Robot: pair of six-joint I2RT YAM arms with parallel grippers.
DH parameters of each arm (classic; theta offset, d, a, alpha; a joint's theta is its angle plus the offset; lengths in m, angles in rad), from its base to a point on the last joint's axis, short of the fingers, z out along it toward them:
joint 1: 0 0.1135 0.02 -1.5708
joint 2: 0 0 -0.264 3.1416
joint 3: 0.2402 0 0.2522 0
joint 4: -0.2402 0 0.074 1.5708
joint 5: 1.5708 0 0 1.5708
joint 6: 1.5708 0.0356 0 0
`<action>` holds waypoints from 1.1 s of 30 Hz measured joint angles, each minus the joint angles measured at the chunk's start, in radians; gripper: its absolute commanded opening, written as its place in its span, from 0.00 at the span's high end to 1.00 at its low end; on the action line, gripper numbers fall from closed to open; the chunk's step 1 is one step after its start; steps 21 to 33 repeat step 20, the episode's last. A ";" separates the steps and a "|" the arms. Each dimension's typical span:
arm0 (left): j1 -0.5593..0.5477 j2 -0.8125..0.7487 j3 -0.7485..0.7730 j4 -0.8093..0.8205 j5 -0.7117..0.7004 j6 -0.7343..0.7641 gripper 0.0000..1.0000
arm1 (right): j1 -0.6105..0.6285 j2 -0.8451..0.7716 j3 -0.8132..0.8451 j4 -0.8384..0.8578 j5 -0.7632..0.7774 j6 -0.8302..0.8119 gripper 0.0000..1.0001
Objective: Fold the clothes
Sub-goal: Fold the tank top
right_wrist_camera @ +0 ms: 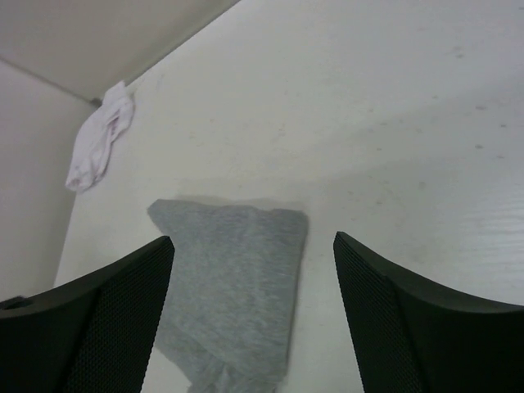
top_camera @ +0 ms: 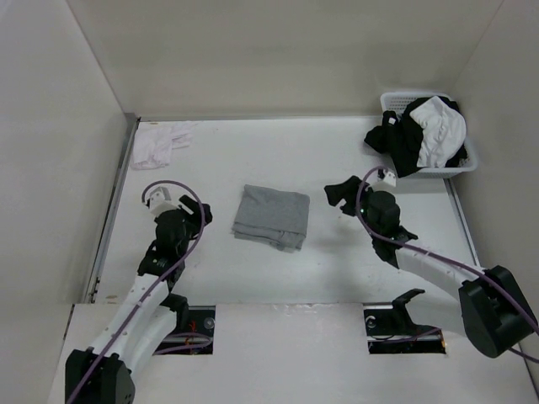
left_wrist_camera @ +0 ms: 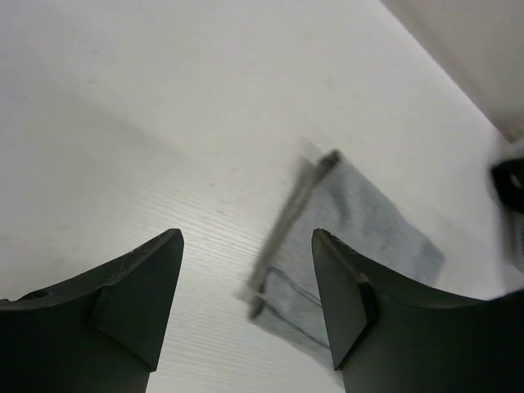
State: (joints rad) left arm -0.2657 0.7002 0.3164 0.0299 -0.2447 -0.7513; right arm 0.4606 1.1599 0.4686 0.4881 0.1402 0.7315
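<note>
We see the grey garment [top_camera: 271,217] folded flat on the middle of the table [top_camera: 337,269], between the left gripper [top_camera: 202,210] and the right gripper [top_camera: 338,197]. Both grippers gape wide, holding nothing. A white cloth [top_camera: 160,141] lies at the far left. A basket [top_camera: 472,160] at the far right holds black and white garments [top_camera: 425,135]. The blurred left wrist view possibly shows a darker hem.

Text on the grey garment [top_camera: 271,217]: none I could read.
Labels on the basket [top_camera: 402,99]: I spotted none.
Marks on the table [top_camera: 337,269]: nothing legible showed up for me.
</note>
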 measured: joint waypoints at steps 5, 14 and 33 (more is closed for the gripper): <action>0.138 0.007 0.000 -0.082 0.030 -0.011 0.37 | -0.025 -0.021 -0.101 0.054 0.091 0.011 0.09; 0.161 0.077 0.000 -0.089 0.061 -0.032 0.39 | -0.049 -0.022 -0.106 0.105 0.115 0.026 0.08; 0.160 0.142 0.000 -0.069 0.061 -0.033 0.37 | -0.060 -0.023 -0.106 0.108 0.114 0.029 0.08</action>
